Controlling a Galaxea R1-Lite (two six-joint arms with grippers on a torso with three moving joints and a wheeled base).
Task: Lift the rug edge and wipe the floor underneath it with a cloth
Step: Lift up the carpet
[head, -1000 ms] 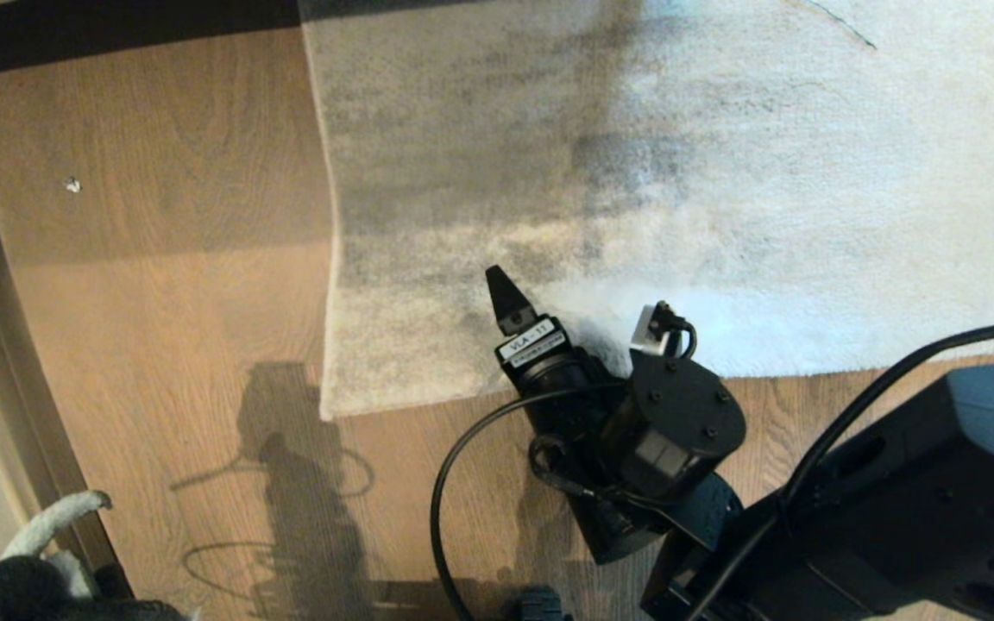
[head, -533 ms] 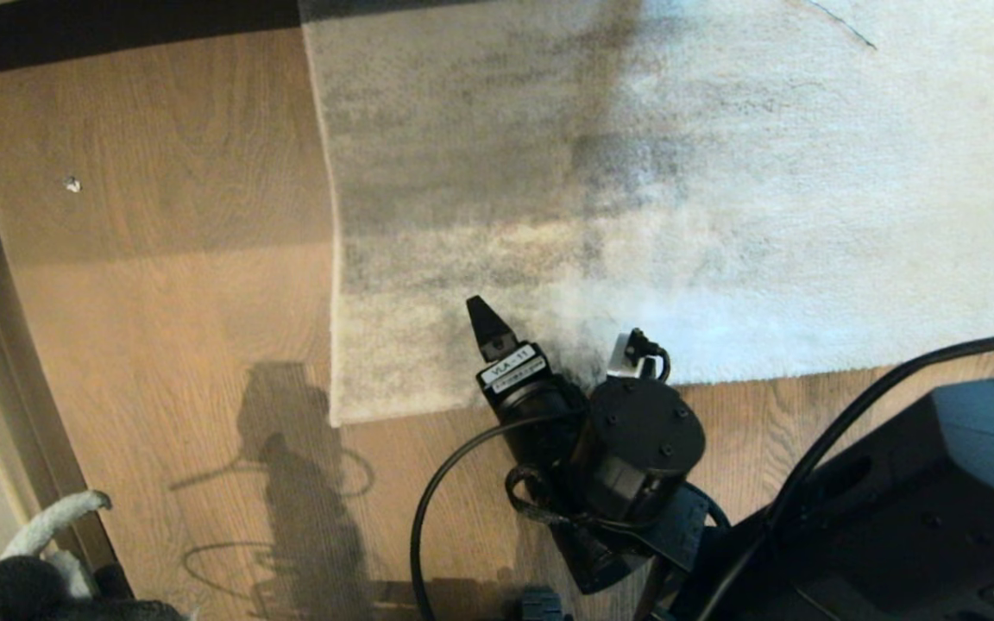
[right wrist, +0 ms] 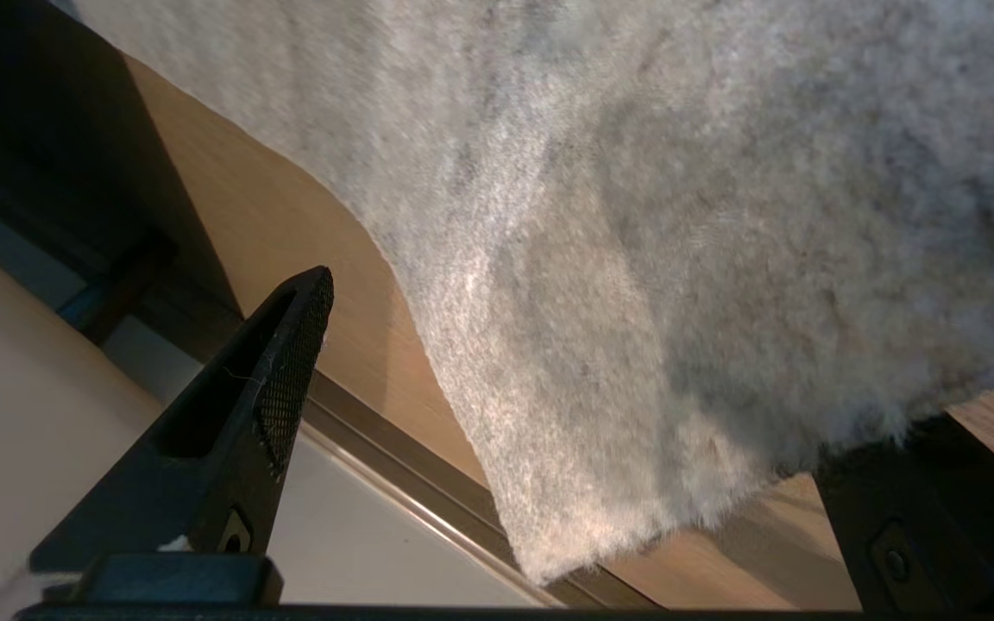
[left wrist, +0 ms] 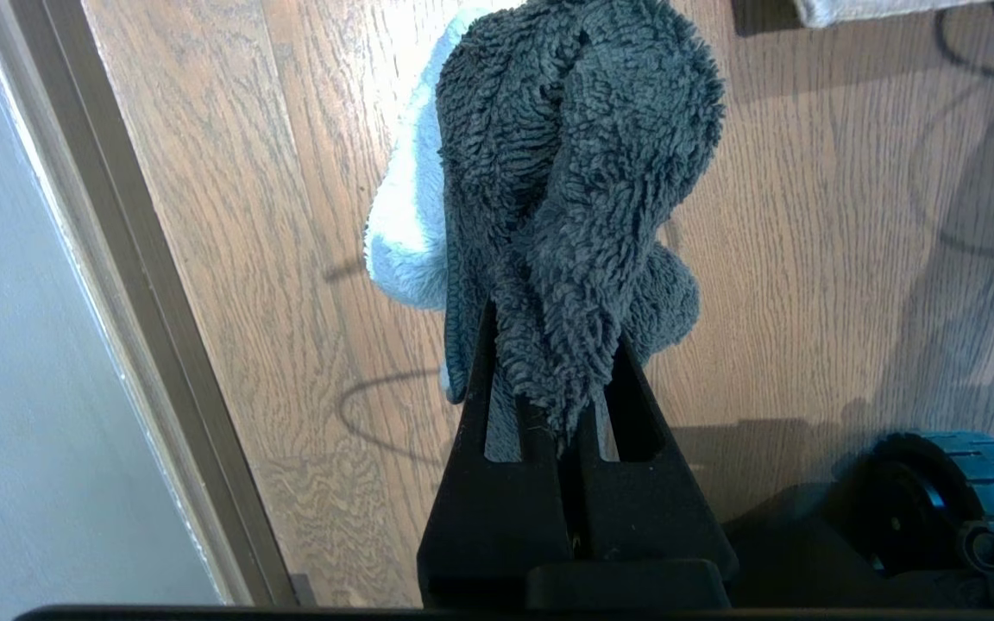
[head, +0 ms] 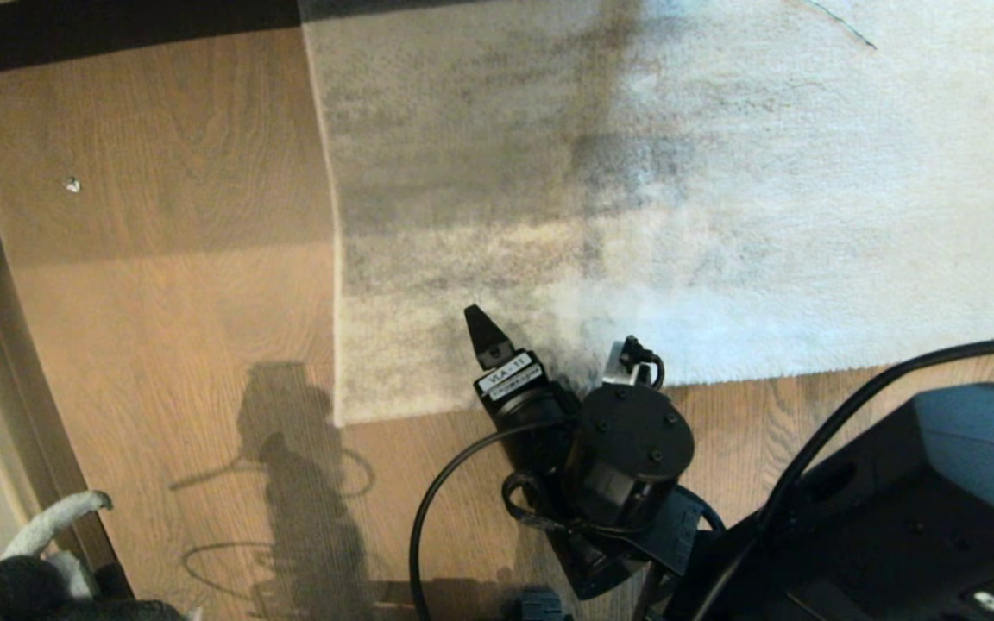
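So we've got the right end effector [head: 540, 345] down at the near edge of the rug [head: 678, 190], close to its left corner. Its jaws are spread wide, one finger [right wrist: 264, 397] over the pile and the other tucked down by the rug's edge, where we can't tell if it's under the rug or just beside it. Nothing is pinched yet. The rug lies on the wood floor [head: 160, 259], and in the right wrist view that corner looks a bit raised off the planks. Meanwhile our left end effector [left wrist: 549, 414] sits parked low on the left, clamped onto the cloth [left wrist: 566, 172], which bunches up fuzzy dark grey with a white side above bare floor.
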